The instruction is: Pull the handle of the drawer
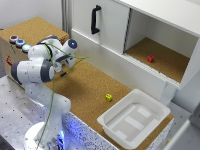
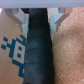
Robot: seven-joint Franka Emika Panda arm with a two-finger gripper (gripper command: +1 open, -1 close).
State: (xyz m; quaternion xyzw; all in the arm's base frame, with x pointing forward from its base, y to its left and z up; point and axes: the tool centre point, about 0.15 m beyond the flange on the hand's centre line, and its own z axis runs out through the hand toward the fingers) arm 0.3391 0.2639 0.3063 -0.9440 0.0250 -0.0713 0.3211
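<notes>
In the wrist view a thick black handle (image 2: 39,50) runs between my two fingers (image 2: 20,17). My gripper (image 2: 40,17) is shut on it, with a finger pressed against each side. A light wooden face with a blue pixel figure (image 2: 14,50) lies on one side of the handle and cork (image 2: 67,55) on the other. In the exterior view the gripper (image 1: 64,64) points down at the corner of the wooden box (image 1: 10,50) at the exterior view's left. The arm mostly hides it there, and the handle shows as a short black stick at the fingertips.
The wooden box carries coloured buttons (image 1: 19,42) on top. A white cabinet (image 1: 145,35) at the back has a black door handle (image 1: 95,19) and an open compartment holding a red cube (image 1: 150,59). A yellow cube (image 1: 108,97) and a white bin (image 1: 134,119) sit on the cork table.
</notes>
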